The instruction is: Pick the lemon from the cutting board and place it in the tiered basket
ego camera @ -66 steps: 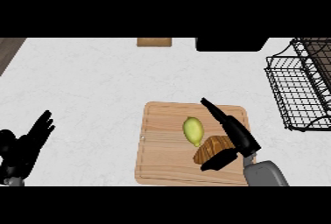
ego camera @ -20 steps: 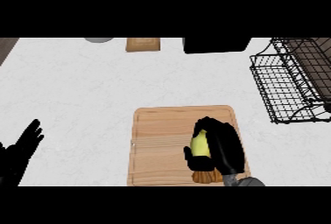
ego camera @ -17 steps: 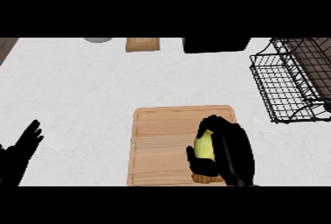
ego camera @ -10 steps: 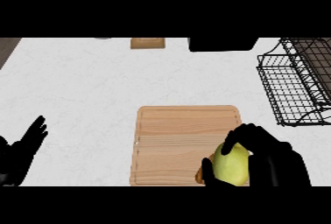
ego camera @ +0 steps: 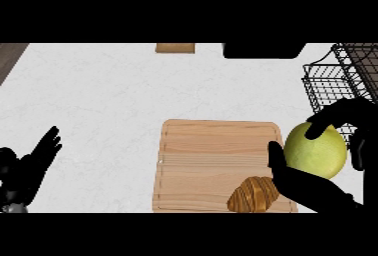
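The yellow-green lemon (ego camera: pixel 317 150) is lifted off the wooden cutting board (ego camera: pixel 214 155) and sits just past the board's right edge, with my right hand (ego camera: pixel 314 187) shut on it; fingers curl over its top and right side and the thumb runs along its left. The black wire tiered basket (ego camera: pixel 336 80) stands at the far right, above and behind the lemon. My left hand (ego camera: pixel 26 167) rests open at the lower left, fingers up, well away from the board.
A brown croissant (ego camera: pixel 252 195) lies on the board's lower right corner, below and to the left of the lemon. A black appliance (ego camera: pixel 264 50) and a small wooden block (ego camera: pixel 176 48) sit at the back edge of the white counter (ego camera: pixel 96 100).
My right hand closed round the lemon on the board, then lifted it up and to the right, off the board's edge. The croissant is uncovered. The left hand barely moved.
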### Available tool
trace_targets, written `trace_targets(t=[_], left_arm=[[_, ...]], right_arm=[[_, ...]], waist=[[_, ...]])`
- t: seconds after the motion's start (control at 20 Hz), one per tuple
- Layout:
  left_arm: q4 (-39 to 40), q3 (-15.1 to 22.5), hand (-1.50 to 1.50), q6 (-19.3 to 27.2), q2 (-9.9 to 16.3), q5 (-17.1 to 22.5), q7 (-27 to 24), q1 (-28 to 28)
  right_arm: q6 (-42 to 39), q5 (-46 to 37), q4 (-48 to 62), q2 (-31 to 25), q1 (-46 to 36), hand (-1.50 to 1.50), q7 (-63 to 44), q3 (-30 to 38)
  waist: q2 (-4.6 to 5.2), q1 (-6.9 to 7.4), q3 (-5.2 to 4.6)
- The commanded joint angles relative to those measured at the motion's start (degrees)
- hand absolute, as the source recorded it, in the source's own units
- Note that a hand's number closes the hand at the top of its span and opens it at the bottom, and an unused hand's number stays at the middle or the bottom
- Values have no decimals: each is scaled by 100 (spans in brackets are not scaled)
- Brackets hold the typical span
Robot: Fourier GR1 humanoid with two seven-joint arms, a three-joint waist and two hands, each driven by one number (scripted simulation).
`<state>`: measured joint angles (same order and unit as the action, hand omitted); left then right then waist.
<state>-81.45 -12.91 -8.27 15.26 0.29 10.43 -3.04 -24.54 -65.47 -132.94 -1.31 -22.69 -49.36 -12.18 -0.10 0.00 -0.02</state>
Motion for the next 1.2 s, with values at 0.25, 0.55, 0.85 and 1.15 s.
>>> trace_targets(t=[0.25,0.55,0.85,1.15], left_arm=[[-122,-29,0,-32,19,-91,-58,-137],[435,-252,0,-175,179,86,-191,320],[673,-58,0,109,-59,-240,-303,519],[208,-63,0,-93,35,-146,-232,141]], right_arm=[[676,681,2091,-936,-1089,150,1344,1793],[1312,2088,3377,-910,-1988,150,2026,3076],[1595,2483,4977,-1620,-2539,150,2857,3454],[1577,753,5403,-2918,-2179,150,3619,2405]], waist=[[18,58,3],[43,67,3],[31,42,1],[100,158,-18]])
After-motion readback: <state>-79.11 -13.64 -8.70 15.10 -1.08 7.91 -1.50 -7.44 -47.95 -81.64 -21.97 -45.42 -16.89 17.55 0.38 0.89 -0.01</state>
